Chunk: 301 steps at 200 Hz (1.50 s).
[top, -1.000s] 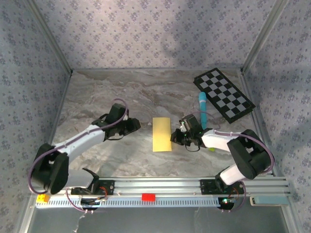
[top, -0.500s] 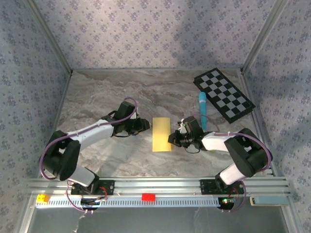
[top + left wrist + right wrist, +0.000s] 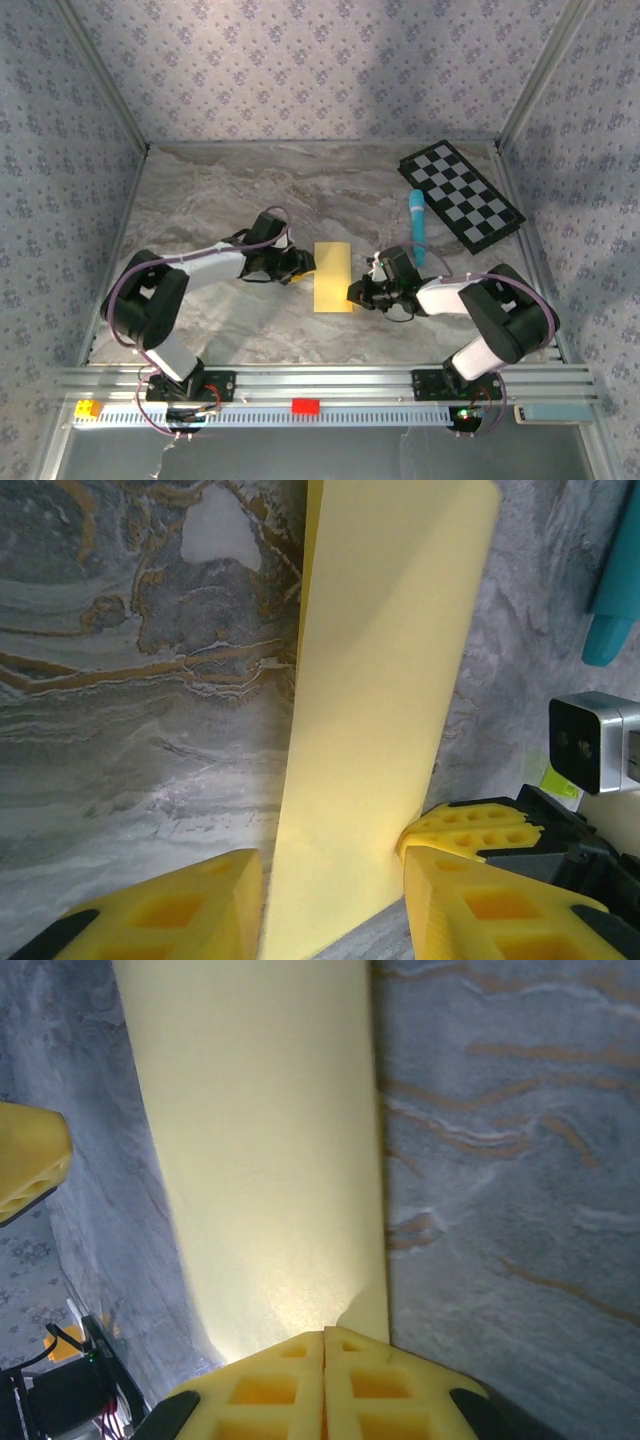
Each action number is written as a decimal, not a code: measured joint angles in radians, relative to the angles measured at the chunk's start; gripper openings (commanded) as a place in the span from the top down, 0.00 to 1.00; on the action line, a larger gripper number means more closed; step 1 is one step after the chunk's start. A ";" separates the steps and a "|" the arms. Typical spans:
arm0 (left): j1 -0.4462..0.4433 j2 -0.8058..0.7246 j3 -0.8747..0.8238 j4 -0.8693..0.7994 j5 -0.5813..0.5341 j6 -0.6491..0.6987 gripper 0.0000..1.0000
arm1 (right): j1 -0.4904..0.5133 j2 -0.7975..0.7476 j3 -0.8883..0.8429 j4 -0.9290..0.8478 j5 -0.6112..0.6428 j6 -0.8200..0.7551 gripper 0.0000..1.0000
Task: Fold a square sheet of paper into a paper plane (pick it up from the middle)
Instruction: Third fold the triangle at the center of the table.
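Near the middle of the marble table (image 3: 200, 200) lies the square sheet of paper (image 3: 333, 277), yellow and folded to a long narrow rectangle, flat on the surface. The left gripper (image 3: 303, 265) stands at the left long edge of the paper. In the left wrist view its two yellow fingers (image 3: 160, 910) are apart, released, and the near part of the paper (image 3: 370, 730) passes between them. I cannot tell if they touch it.

The right gripper (image 3: 355, 293) is at the right long edge, near the lower corner. In the right wrist view its fingers (image 3: 270, 1390) are pressed together with no gap, and their tips meet the edge of the paper (image 3: 270, 1160). Whether paper is pinched between them is not clear.

Behind the right gripper lies a light-blue marker (image 3: 416, 228), and further back a black-and-white checkered board (image 3: 461, 194).
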<state>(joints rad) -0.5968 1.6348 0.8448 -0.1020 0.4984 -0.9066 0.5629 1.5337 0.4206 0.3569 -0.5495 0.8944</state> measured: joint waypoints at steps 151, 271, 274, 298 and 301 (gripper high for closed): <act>-0.002 0.142 0.045 0.024 0.062 -0.032 0.67 | -0.016 0.015 0.005 0.006 -0.034 0.001 0.91; -0.008 0.160 0.045 0.055 0.092 -0.073 0.97 | -0.017 0.011 0.016 -0.010 -0.041 0.007 0.82; -0.008 0.159 0.045 0.055 0.091 -0.072 0.97 | -0.017 0.010 0.017 -0.010 -0.041 0.007 0.81; -0.008 0.140 0.045 0.053 0.079 -0.088 0.98 | -0.007 -0.021 0.025 -0.045 -0.011 -0.008 0.73; -0.008 0.137 0.045 0.053 0.077 -0.090 0.98 | -0.005 -0.028 0.027 -0.053 -0.007 -0.015 0.72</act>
<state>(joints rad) -0.6052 1.7718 0.8894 -0.0486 0.5751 -0.9966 0.5583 1.5059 0.4473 0.3038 -0.5568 0.8791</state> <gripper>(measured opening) 0.047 0.237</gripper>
